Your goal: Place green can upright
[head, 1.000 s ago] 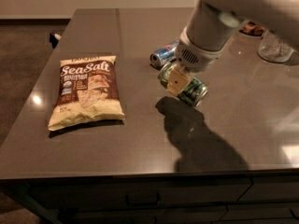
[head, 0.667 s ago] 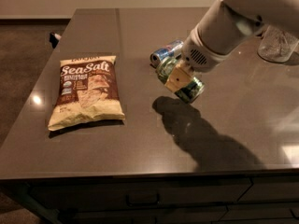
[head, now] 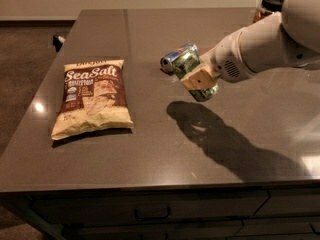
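Observation:
The green can (head: 190, 70), mottled green and white with silver ends, is held tilted in the air above the dark table (head: 150, 149). My gripper (head: 199, 78) is shut on it, reaching in from the right on a white arm; a tan pad (head: 195, 77) covers the can's middle. The can's shadow falls on the tabletop below and to the right of it. A slimmer blue and silver can (head: 176, 56) lies on its side just behind the green can.
A Sea Salt chip bag (head: 92, 96) lies flat on the left part of the table. A dark-lidded jar (head: 267, 5) stands at the back right. The table's front edge runs along the bottom, with drawers below.
The arm has swung lower and more level, coming in from the right. The green can stays in the gripper at about the same spot above the table.

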Tool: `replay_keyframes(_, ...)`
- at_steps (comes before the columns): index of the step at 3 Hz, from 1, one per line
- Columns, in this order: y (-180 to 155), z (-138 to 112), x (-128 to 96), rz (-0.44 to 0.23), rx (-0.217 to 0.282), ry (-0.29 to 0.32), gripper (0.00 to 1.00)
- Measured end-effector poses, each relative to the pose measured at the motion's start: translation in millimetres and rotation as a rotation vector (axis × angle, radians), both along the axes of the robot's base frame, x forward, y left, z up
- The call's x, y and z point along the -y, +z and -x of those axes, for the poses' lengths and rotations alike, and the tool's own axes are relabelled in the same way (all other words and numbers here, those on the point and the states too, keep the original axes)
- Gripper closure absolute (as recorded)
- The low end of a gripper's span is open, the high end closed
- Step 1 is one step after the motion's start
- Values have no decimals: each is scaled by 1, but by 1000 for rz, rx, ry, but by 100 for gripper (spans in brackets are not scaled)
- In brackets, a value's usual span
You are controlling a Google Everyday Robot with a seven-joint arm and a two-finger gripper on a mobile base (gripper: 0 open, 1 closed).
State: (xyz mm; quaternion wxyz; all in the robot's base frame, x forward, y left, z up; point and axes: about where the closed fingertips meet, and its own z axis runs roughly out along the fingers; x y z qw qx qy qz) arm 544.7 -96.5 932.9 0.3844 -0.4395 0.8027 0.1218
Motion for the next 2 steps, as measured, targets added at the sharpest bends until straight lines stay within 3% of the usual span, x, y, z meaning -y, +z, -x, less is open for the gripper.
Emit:
replay_keyframes(1,8,-10,13,-137,147,22,100)
replay_keyframes(2,7,-15,28,-225,228,31,100)
